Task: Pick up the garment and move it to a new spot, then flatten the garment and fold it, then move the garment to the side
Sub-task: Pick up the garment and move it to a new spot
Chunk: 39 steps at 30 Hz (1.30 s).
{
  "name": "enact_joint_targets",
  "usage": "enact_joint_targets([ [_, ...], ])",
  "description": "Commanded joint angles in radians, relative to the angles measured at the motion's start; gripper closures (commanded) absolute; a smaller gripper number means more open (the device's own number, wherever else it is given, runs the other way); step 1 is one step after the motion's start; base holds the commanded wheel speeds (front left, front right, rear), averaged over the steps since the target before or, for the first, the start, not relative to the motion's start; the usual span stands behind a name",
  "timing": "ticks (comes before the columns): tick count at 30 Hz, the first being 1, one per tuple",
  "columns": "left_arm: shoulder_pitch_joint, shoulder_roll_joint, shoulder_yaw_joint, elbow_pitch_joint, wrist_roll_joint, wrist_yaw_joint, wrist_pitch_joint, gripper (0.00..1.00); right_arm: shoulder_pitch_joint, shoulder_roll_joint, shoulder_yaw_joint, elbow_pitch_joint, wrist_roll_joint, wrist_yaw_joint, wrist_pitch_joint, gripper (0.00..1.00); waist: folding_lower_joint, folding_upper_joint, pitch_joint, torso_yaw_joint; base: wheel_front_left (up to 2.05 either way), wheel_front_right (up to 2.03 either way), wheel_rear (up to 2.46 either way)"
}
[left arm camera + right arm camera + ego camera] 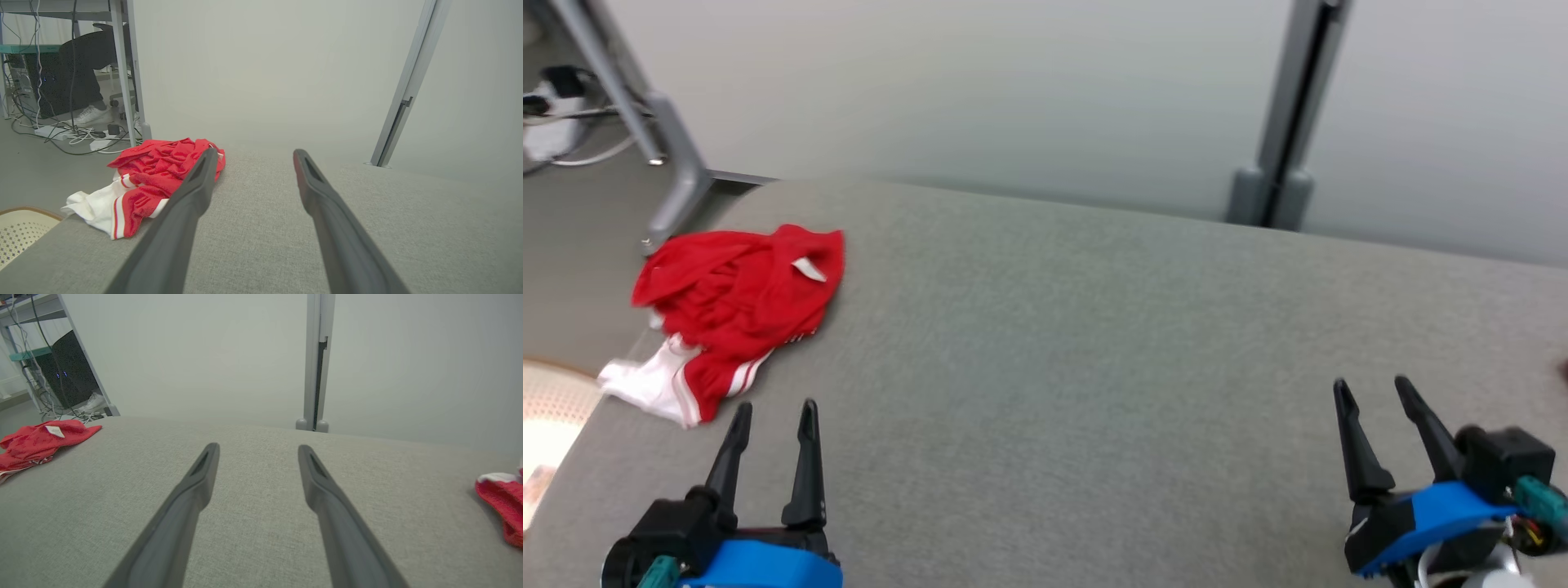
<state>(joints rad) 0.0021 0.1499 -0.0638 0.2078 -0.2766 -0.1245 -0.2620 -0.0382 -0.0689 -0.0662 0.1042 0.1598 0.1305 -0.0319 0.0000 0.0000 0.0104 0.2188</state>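
A crumpled red and white garment (727, 310) lies bunched at the far left of the grey padded table (1094, 367), its white part hanging over the left edge. The left wrist view has the garment (155, 179) ahead and to the left, the right wrist view has it (39, 443) at the far left. My left gripper (774, 408) hovers open just short of it, fingers apart and empty. Near the table's right side my right gripper (1372, 385) is open and empty.
Another red and white cloth (502, 498) lies at the table's right edge. A pale perforated basket (547, 408) stands on the floor left of the table. Grey posts (1282, 122) rise behind the table. A person's foot (92, 114) and cables lie by a desk.
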Motion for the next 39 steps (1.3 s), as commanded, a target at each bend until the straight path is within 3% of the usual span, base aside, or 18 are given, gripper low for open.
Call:
enact_joint_targets([
  [1, 0.01, 0.0, 0.01, -0.003, 0.004, -0.007, -0.004, 0.0, -0.005, 0.002, 0.009, 0.007, -0.001, 0.001, -0.008, 0.0, 0.0, 0.0, 0.031, 0.054, 0.0, 0.0, 0.0],
  [9, 0.018, -0.004, 0.04, -0.002, 0.002, -0.008, -0.004, 0.0, -0.026, 0.001, 0.041, 0.044, 0.005, 0.001, -0.035, 0.0, 0.0, 0.0, 0.041, 0.167, 0.0, 0.0, 0.0],
  [18, 0.026, -0.011, 0.059, -0.003, 0.008, -0.008, -0.004, 0.0, -0.04, -0.01, 0.054, 0.085, 0.003, 0.001, -0.058, 0.0, 0.0, 0.0, 0.046, 0.212, 0.0, 0.0, 0.0],
  [29, -0.048, -0.001, 0.123, -0.018, -0.035, -0.006, -0.002, 0.0, -0.058, -0.005, 0.047, 0.089, -0.005, 0.001, -0.063, 0.0, 0.0, 0.0, 0.097, 0.208, 0.0, 0.0, 0.0],
  [33, -0.121, 0.031, 0.167, -0.016, -0.074, 0.007, 0.057, 0.0, -0.079, -0.01, 0.055, 0.074, -0.015, 0.001, -0.058, 0.0, 0.0, 0.0, 0.142, 0.195, 0.0, 0.0, 0.0],
  [39, -0.327, 0.13, 0.225, 0.055, -0.143, 0.02, 0.243, 0.0, -0.145, -0.024, 0.096, 0.038, -0.033, 0.001, -0.043, 0.0, 0.0, 0.0, 0.265, 0.129, 0.0, 0.0, 0.0],
])
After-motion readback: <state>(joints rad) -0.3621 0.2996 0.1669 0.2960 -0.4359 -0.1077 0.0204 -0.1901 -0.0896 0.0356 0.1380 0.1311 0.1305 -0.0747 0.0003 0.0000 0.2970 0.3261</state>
